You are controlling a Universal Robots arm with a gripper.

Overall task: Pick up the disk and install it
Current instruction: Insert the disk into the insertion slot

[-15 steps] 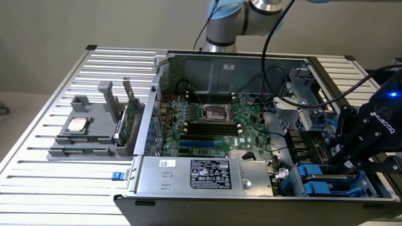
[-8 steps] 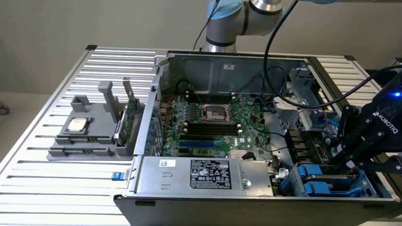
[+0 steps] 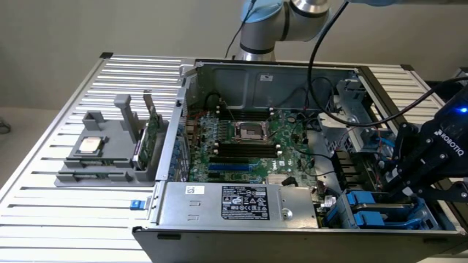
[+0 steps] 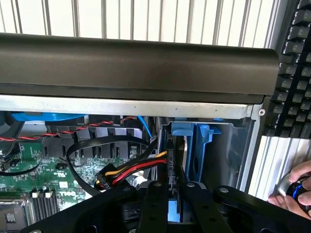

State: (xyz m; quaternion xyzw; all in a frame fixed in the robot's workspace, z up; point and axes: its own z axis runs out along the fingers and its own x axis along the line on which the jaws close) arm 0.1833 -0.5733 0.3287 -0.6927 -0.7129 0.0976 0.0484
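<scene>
At the corner of the open grey metal computer case [image 3: 292, 244], on the exterior view's right, the black gripper [image 4: 173, 190], fingers drawn narrow, pinches the blue-framed silver-grey disk [image 4: 171, 145], standing edge-on inside the blue plastic drive bay [image 4: 201, 145].

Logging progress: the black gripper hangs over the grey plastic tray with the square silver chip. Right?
No. The black gripper hangs over the blue plastic drive carriers inside the open computer case, away from the grey plastic tray; the exterior view shows it.
</scene>
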